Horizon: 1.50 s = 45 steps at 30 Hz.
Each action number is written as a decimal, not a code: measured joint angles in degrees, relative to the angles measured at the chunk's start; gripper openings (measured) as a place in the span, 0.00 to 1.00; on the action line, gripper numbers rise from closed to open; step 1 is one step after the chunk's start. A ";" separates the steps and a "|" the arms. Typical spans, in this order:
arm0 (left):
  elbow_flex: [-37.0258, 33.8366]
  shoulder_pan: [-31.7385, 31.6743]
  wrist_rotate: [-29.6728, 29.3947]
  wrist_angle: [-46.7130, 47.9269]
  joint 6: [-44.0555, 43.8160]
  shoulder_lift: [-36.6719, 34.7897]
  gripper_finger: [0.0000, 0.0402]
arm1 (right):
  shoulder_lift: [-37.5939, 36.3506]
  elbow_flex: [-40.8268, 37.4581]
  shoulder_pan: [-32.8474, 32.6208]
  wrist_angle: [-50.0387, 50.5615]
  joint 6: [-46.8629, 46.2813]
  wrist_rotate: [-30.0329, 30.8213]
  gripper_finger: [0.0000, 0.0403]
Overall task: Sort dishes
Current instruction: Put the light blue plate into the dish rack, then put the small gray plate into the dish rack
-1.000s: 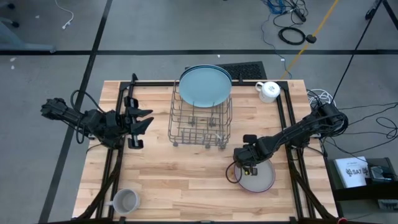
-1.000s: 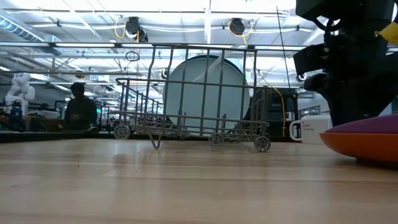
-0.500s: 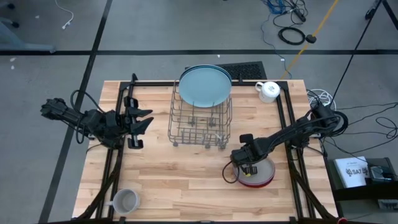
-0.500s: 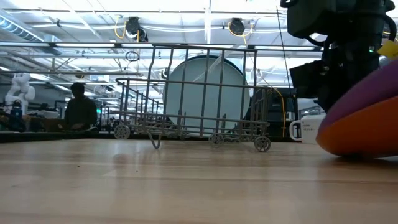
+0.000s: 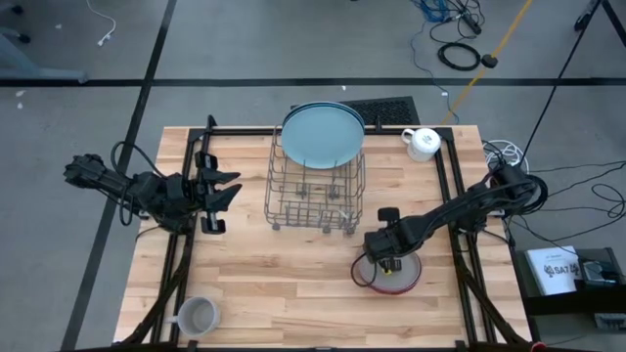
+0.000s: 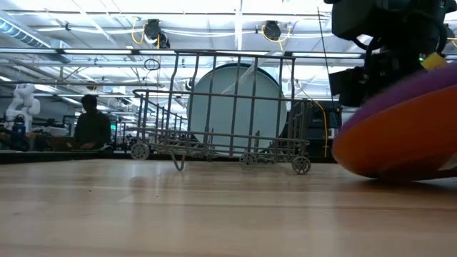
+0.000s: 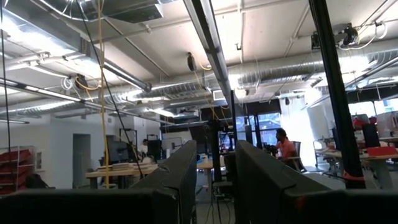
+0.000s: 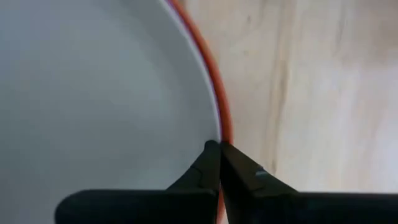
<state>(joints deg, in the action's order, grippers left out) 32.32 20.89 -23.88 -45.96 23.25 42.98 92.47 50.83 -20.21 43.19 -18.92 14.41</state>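
Note:
A stack of small dishes lies right of centre, toward the near edge: a purple plate with a grey inside on top, then an orange one. The stack is tilted, its right side raised in the low view. My right gripper is shut at the stack's far-left rim. Large light blue plates stand on edge in the wire rack. My left gripper waits open at the table's left side. My right gripper's closed fingertips meet on the top purple plate's rim, at the stack's far-left side. The fingers come from above, slanting down. I cannot tell whether any of the rim is between them. The tilted stack's orange underside is still down at the table.
A white mug stands at the far right, beside the rack. A grey mug sits at the near left corner. Bare wood lies between the rack and the near edge. A person sits in the room beyond the table.
My right gripper has shut at the stack's far-left rim and edged toward the table's left. The stack, flat a second ago, has tipped. Its right side has risen in the low view, and it has shifted a little toward the left.

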 joint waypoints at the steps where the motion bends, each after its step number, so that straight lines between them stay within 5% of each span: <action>1: 0.00 0.01 0.00 0.01 0.02 0.00 0.28 | -0.40 0.02 -0.02 -0.08 -0.31 0.46 0.00; 24: -0.01 -0.33 -0.46 1.06 0.03 0.00 0.28 | -6.00 8.30 -0.15 3.44 2.78 7.98 0.00; 35: -0.01 -2.78 -2.02 12.71 -4.09 0.02 0.28 | -6.04 16.55 -0.15 9.83 4.86 15.75 0.00; 45: -0.02 -5.15 -3.09 15.09 -6.48 0.02 0.28 | -5.89 16.18 1.52 12.75 -1.35 3.53 0.00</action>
<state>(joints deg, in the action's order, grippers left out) 32.29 15.75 -26.97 -30.87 16.78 43.00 86.58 67.01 -18.69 55.95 -20.27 17.94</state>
